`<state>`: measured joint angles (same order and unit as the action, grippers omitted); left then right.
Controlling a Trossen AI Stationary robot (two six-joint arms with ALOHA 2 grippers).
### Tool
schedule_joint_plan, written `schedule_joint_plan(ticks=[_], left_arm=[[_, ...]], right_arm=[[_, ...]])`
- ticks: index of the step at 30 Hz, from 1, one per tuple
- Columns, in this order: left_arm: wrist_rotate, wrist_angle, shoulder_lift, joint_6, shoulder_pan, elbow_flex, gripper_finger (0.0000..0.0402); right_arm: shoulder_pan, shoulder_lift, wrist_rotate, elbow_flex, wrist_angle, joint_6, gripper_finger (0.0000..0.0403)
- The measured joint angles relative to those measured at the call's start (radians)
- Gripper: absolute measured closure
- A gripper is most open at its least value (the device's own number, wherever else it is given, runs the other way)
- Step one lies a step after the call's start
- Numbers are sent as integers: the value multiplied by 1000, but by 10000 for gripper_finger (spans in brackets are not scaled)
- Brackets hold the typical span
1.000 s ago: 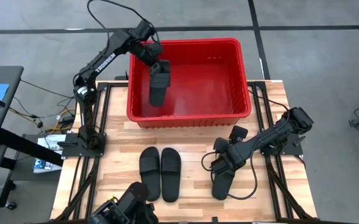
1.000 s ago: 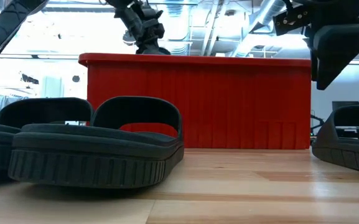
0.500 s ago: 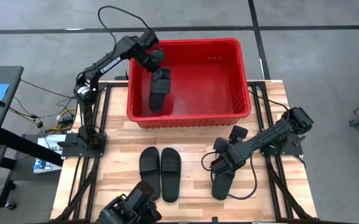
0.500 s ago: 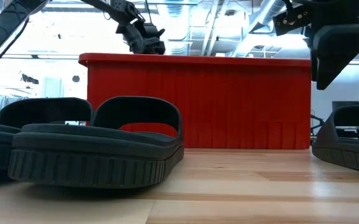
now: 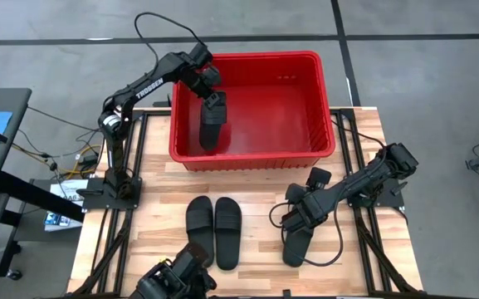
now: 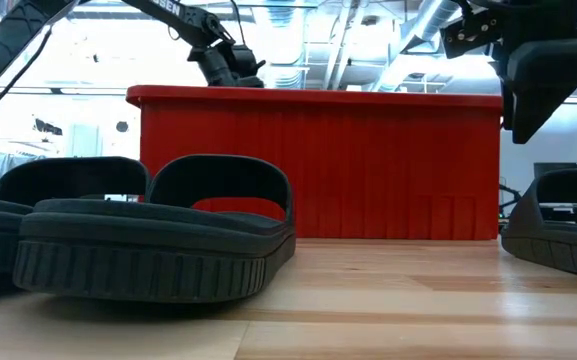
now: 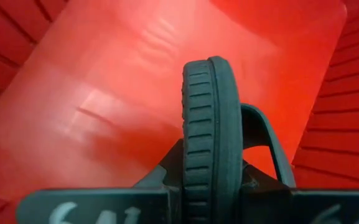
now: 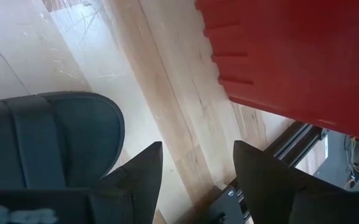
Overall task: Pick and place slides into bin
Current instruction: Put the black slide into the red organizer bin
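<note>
My left gripper (image 5: 211, 98) is inside the red bin (image 5: 322, 100), shut on one black slide (image 5: 211, 123) that points down toward the bin floor (image 7: 123, 93). I cannot tell whether the slide's lower end touches the floor. Two slides (image 5: 213, 230) lie side by side, soles down, on the wooden table's near middle. Another slide (image 5: 295, 243) lies at the near right. My right gripper (image 8: 198, 168) stands open above that slide's far end (image 8: 48, 140), in front of the bin's near wall (image 8: 291, 56). My left gripper pinches the slide's sole (image 7: 207, 180) at one end between its two fingers, one on the tread face and one on the footbed face. The fingers slant down from above. The slide stands on edge, its strap (image 7: 263, 134) to one side, reaching away below the fingers.
The bin stands across the table's far edge, and its tall near wall (image 6: 318, 165) rises between the table's slides and its inside. Bare wood (image 5: 347, 133) shows to the bin's right. A third dark device (image 5: 177, 278) sits at the table's near edge.
My left gripper has gone down deeper into the bin with the slide and has rolled a little. The slide hangs lower than before, still pointing down. The right arm and the slides on the table have kept still.
</note>
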<state>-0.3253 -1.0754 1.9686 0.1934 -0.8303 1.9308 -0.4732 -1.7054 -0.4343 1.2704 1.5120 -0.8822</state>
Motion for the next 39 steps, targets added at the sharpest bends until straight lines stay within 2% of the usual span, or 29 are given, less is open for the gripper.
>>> schedule_joint_plan(ticks=[5, 9, 15, 20, 27, 35, 39], left_arm=[[51, -1, 0, 3, 6, 0, 376], [51, -5, 0, 10, 6, 0, 376], [-3, -10, 0, 6, 14, 0, 376], [-3, -11, 0, 2, 32, 0, 376], [63, -33, 0, 3, 39, 0, 376], [0, -1, 0, -19, 47, 1, 376], [14, 1, 0, -17, 57, -1, 376]], right_arm=[[0, 0, 0, 0, 2, 2, 214], [0, 0, 8, 0, 2, 26, 217], [0, 0, 14, 0, 5, 27, 216], [0, 0, 14, 0, 6, 27, 217], [0, -1, 15, 0, 6, 27, 217], [0, -1, 18, 0, 9, 27, 218], [0, -1, 18, 0, 31, 27, 219]])
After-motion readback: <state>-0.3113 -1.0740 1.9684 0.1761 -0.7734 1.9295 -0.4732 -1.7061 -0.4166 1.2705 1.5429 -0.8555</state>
